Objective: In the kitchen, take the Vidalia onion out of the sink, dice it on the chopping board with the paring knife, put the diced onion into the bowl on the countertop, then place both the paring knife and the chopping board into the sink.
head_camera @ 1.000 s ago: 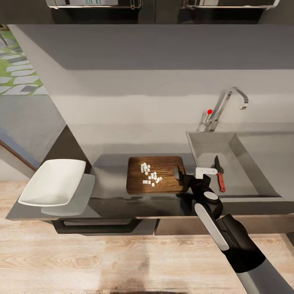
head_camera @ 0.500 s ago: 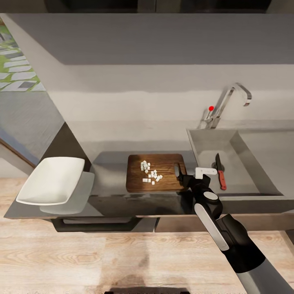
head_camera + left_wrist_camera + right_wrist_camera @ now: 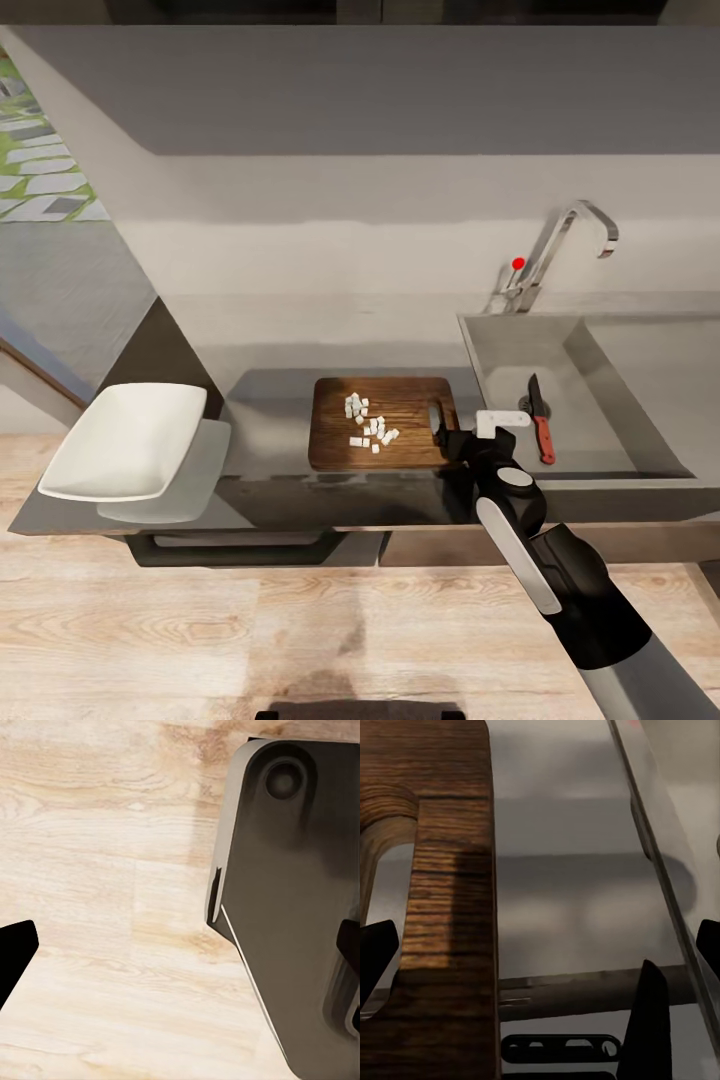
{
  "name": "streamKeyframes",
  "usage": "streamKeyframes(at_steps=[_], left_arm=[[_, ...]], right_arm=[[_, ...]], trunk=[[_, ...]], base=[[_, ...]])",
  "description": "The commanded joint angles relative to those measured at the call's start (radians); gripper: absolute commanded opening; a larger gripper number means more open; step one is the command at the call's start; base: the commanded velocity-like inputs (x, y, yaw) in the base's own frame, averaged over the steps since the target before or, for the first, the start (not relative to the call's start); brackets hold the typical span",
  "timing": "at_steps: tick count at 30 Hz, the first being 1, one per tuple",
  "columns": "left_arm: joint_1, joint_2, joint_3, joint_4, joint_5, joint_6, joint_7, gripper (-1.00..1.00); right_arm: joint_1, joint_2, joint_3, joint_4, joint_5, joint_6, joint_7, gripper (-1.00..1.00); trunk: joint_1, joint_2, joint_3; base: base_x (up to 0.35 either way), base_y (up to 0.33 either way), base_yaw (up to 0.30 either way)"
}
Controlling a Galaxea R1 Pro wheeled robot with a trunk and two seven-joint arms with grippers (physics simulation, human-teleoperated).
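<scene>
Right wrist view: right end effector (image 3: pixel 536 945) wide apart, empty, poised at the chopping board (image 3: pixel 442 907) handle end

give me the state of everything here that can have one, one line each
brown wooden chopping board: flat on the grey countertop, diced onion on it
white diced onion pieces: loose pile on the board, not in the bowl
white square bowl: empty, at the counter's left end
dark-bladed paring knife: lying in the grey steel sink
chrome tap: no water running
right end effector: open, at the board's handle end
left end effector: open, over the floor
</scene>
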Motion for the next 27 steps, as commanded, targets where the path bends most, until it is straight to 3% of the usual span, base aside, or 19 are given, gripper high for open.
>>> streamKeyframes(at_steps=[1,4,5,12,17,27], left_arm=[[0.000,0.001,-0.004,-0.002,0.005,-0.002,0.005,1.00],[0.000,0.000,-0.004,-0.002,0.005,-0.002,0.005,1.00],[0.000,0.000,-0.004,-0.002,0.004,-0.002,0.005,1.00],[0.000,-0.001,-0.004,-0.002,0.004,-0.002,0.005,1.00],[0.000,-0.001,-0.004,-0.002,0.005,-0.002,0.005,1.00],[0.000,-0.001,-0.004,-0.002,0.004,-0.002,0.005,1.00]], right_arm=[[-0.001,-0.001,0.003,0.023,-0.029,0.000,-0.009,1.00],[-0.001,-0.001,0.003,0.023,-0.029,0.000,-0.009,1.00],[-0.001,0.000,0.003,0.023,-0.029,0.000,-0.009,-1.00],[-0.001,0.001,0.003,0.023,-0.029,0.000,-0.009,-1.00],[-0.001,0.018,0.003,0.023,-0.030,0.000,-0.009,-1.00],[-0.001,0.019,0.003,0.021,-0.031,0.000,-0.009,-1.00]], trunk=[[0.001,-0.001,-0.002],[0.001,-0.001,-0.002],[0.001,-0.001,-0.002],[0.001,-0.001,-0.002],[0.001,-0.001,-0.001],[0.001,-0.001,0.013]], base=[[0.000,0.000,0.000],[0.000,0.000,0.000],[0.000,0.000,0.000],[0.000,0.000,0.000],[0.000,0.000,0.000],[0.000,0.000,0.000]])
